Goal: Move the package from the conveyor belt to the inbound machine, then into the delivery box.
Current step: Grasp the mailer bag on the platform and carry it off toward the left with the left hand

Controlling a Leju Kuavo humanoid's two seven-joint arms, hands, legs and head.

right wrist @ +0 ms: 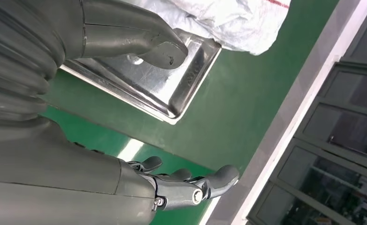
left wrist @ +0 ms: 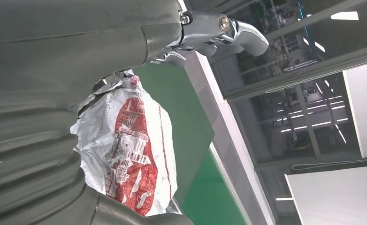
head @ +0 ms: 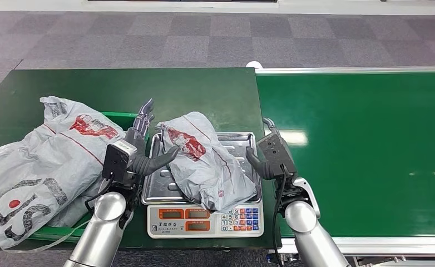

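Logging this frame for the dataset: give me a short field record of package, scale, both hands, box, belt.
package: grey bag with red print, lying on the scale's steel tray
scale: on the dark green table, displays facing the robot
left hand: beside the package, fingers spread, holding nothing
right hand: at the tray's right edge, holding nothing
delivery box: green bin, grey bags in it
conveyor belt: bare green surface

Parcel-sorting workshop: green conveyor belt (head: 360,150), weighing scale (head: 204,218), glass partitions (left wrist: 308,93).
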